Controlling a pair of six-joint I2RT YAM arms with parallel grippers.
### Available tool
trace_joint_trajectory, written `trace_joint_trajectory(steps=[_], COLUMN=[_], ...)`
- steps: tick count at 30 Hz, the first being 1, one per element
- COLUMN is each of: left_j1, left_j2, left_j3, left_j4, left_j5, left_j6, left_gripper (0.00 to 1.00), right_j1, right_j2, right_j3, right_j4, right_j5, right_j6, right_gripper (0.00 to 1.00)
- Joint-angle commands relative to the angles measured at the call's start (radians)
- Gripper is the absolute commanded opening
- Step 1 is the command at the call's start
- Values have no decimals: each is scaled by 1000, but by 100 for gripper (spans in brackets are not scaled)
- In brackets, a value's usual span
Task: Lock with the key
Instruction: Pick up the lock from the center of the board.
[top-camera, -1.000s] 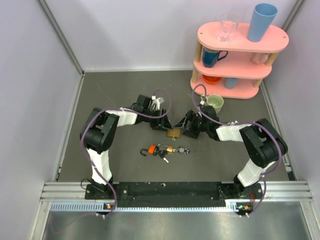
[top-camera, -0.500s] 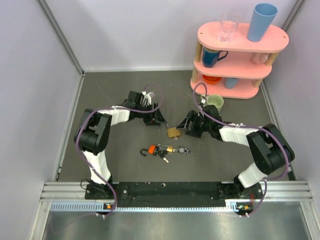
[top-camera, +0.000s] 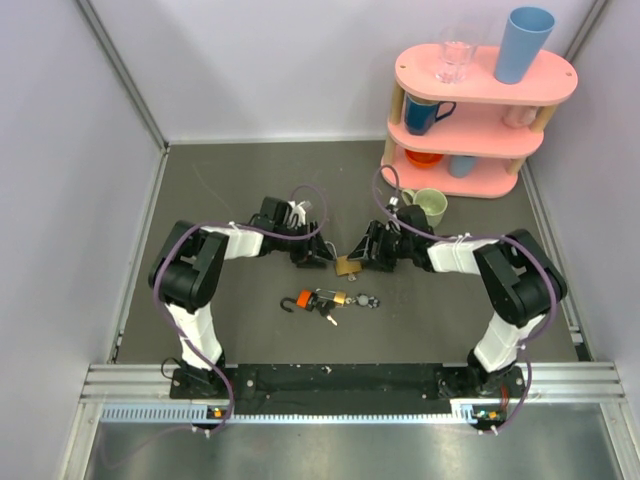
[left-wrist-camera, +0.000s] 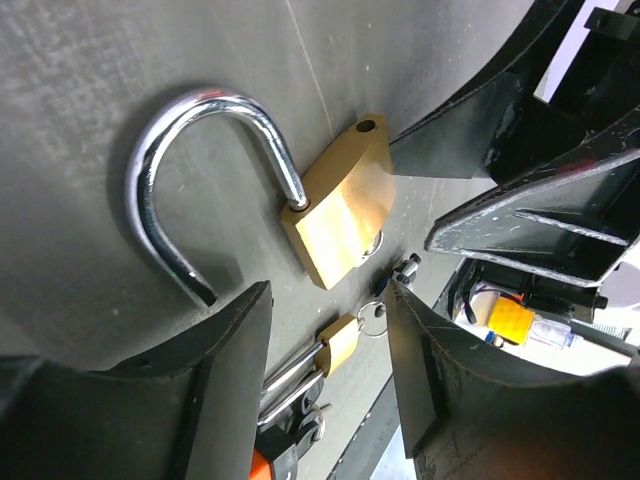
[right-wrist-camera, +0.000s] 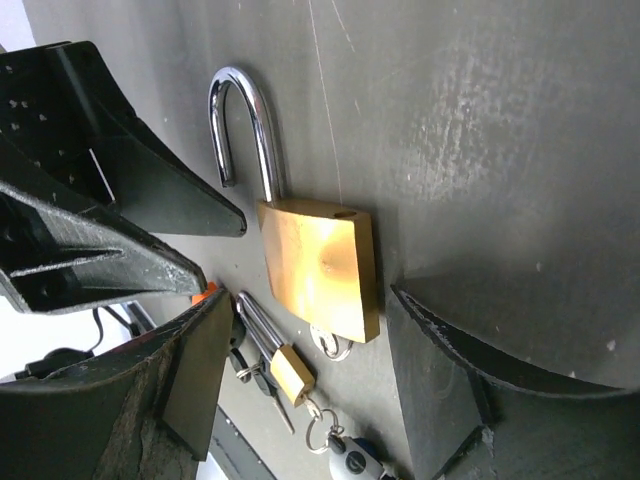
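Observation:
A large brass padlock lies flat mid-table, its silver shackle swung open. My left gripper is open at its left, with the padlock's body just beyond the fingertips. From the right, my right gripper is open too, and the lower half of the body lies between its fingertips; no pad clearly touches it. The key is in the large padlock's base; another key, a thin silver blade, is in a small bunch nearer the arm bases, untouched. The key's small silver bow shows at the large padlock's base.
The bunch also holds an orange-and-black padlock, a tiny brass padlock and a round fob. A green mug stands behind my right arm. At the back right is a pink shelf rack with cups.
Both grippers have come in on the large brass padlock from either side, and their jaws have narrowed a little. The padlock and the bunch have hardly moved.

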Motion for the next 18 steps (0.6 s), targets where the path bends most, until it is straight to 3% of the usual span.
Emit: trace_joint_trajectory(steps=[1,10,18], left_j1=[-14,-25,-39], left_j2=[-1,63,109], left_j3=[-4,6,3], left_j4=[93,127,176], left_j5=[6,-20,-7], left_j6=[-40,-63,-83], left_gripper=[53,42,34], right_j1=[-5,-5,4], right_j2=[48,103,152], right_j3=[56,51,-16], right_j4=[-17,49,276], right_j5=[3,-64,-160], right_j6=[-64,-38,67], right_gripper=[63,55,46])
